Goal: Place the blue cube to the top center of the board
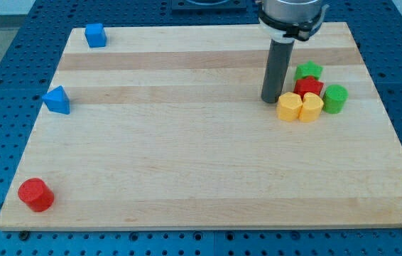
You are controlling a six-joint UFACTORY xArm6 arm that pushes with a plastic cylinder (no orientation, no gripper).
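Note:
The blue cube (95,35) sits at the board's top left corner. My tip (270,99) stands far to its right, in the upper right part of the wooden board (187,156). It is just left of a cluster of blocks and touches or nearly touches a yellow block (289,107). The rod rises straight up from the tip to the arm at the view's top.
The cluster holds two yellow blocks, the second (310,108), a red star-like block (308,88), a green star-like block (308,71) and a green cylinder (335,98). A blue triangular block (57,100) lies at the left edge. A red cylinder (35,194) sits at the bottom left.

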